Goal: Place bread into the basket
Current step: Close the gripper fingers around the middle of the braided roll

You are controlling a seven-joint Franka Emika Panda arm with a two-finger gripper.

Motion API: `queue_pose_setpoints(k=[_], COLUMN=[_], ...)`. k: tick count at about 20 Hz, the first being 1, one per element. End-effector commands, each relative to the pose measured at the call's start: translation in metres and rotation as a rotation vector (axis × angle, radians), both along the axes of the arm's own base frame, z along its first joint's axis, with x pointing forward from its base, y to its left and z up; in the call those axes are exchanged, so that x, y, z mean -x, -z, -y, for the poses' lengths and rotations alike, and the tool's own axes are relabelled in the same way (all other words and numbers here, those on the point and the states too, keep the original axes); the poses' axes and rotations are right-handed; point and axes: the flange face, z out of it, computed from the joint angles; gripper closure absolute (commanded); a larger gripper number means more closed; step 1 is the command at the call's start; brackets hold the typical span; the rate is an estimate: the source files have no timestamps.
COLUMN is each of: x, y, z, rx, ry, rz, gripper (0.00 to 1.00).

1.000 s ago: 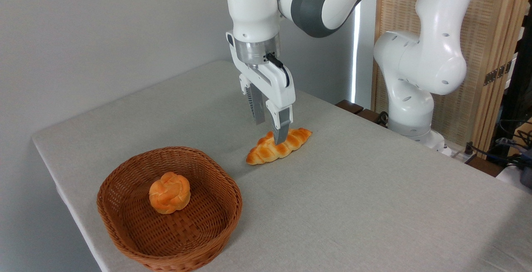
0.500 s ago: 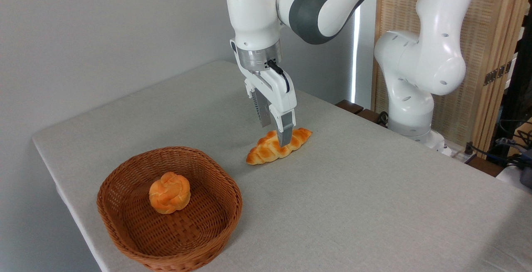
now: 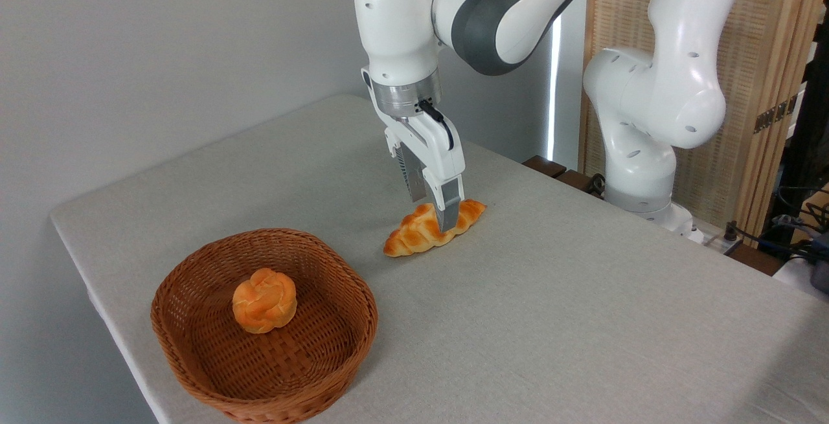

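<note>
Bread position: the bread point(image 3: 432, 228) lies flat on the desk point(image 3: 550, 320), up and to the right of the basket point(image 3: 194, 346) and clear of its rim.
Bread long axis: it runs on a diagonal, its low pointed end toward the basket at lower left and its other end rising to the upper right.
Tool position: the tool point(image 3: 435, 207) hangs straight down over the loaf, a little right of its middle, with the fingers reaching down to the loaf's level.
Tool against axis: the two fingers stand across the loaf's narrow width, not along its length; the near finger covers the front flank of the loaf and the far finger stands behind it.
Tool state: the jaws are parted about as wide as the loaf and straddle it; whether the pads already press the crust cannot be told from this view, and the loaf rests on the desk, not lifted.
Basket contents: a small knotted bun point(image 3: 264, 300) sits near the basket's centre, toward its back, leaving bare weave in front of it and to its right.
Direction of carry: the basket lies down and to the left of the tool, so the judgement is that closing, lifting and carrying along roughly the loaf's own line would bring it over the rim.
Risk: an off-centre hold may let the longer end droop toward the rim.
</note>
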Motion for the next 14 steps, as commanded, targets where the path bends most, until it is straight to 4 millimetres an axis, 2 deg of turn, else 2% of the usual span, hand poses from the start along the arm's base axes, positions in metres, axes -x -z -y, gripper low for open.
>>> queue_pose_setpoints(k=[1,11,14], x=[0.001,0.003,0.004], y=[0.008,0.019,0.021], z=[0.004,0.009,0.008], rx=[0.004,0.002,0.003], ry=[0.03,0.043,0.053], rz=[0.037,0.038,0.036], gripper=[0.0,0.0,0.06])
